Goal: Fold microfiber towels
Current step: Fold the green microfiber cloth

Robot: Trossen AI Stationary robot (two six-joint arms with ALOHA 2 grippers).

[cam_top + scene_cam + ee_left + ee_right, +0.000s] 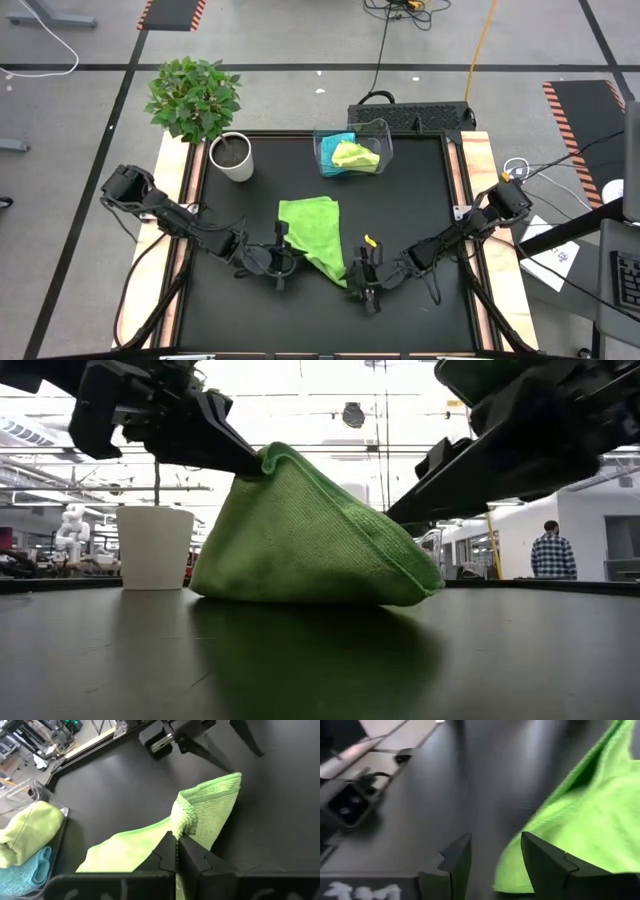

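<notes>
1. A black bench (pixel 420 200) fills the middle of the overhead view, with 2 dark robot arms reaching in from its left and right edges.
2. A lime-green towel (pixel 312 232) lies near the centre of the bench, partly lifted, so that in the low view it rises to a peak like a small tent (pixel 310 535).
3. The left gripper (pixel 281 256) sits at the towel's left edge. Its fingers are closed tight, pinching a bunched corner of the towel (pixel 184 817) and holding that corner above the bench.
4. The right gripper (pixel 364 276) is at the towel's lower right tip. Its fingers (pixel 547 857) stand apart; the green cloth (pixel 585 815) reaches into the gap beside 1 finger, and bare bench shows in the rest of the gap.
5. A clear plastic bin (pixel 352 150) stands at the far side of the bench, well apart from the lifted towel. Inside it are a second lime-green towel (pixel 356 155), crumpled, and a turquoise towel (pixel 333 140) beside and partly under it.
6. A white pot (pixel 232 156) holding a leafy green plant (pixel 193 97) stands at the far left corner of the bench, to the left of the bin.
7. In the low view, a person (pixel 549 552) in a checked shirt stands far off in the room behind the bench.
</notes>
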